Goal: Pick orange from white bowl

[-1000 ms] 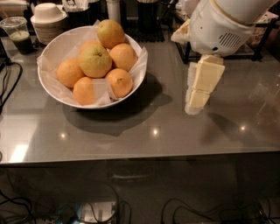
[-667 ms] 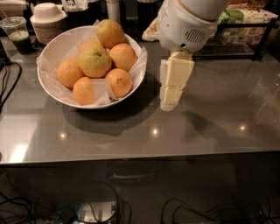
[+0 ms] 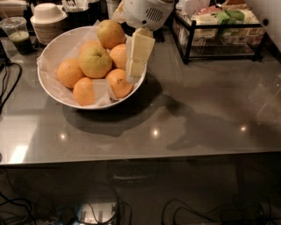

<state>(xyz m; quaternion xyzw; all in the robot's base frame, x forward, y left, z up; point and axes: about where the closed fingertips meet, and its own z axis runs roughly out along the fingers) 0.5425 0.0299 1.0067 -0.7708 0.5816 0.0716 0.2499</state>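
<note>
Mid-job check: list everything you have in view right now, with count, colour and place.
white bowl: one, white, paper-lined, left part of the table
orange: one, dull golden-yellow, far side of the bowl
yellow-green fruit: one, middle of the bowl
smaller oranges: four visible, deep orange, around the yellow-green fruit
plastic cup: one, clear with green drink, far left corner
lidded cup: one, white lid, behind the bowl
wire rack: one, black, holding packets, far right
cables: black, left edge
table: one, glossy grey
pincer: one, cream, over the bowl's right rim, hanging from the white arm housing
</note>
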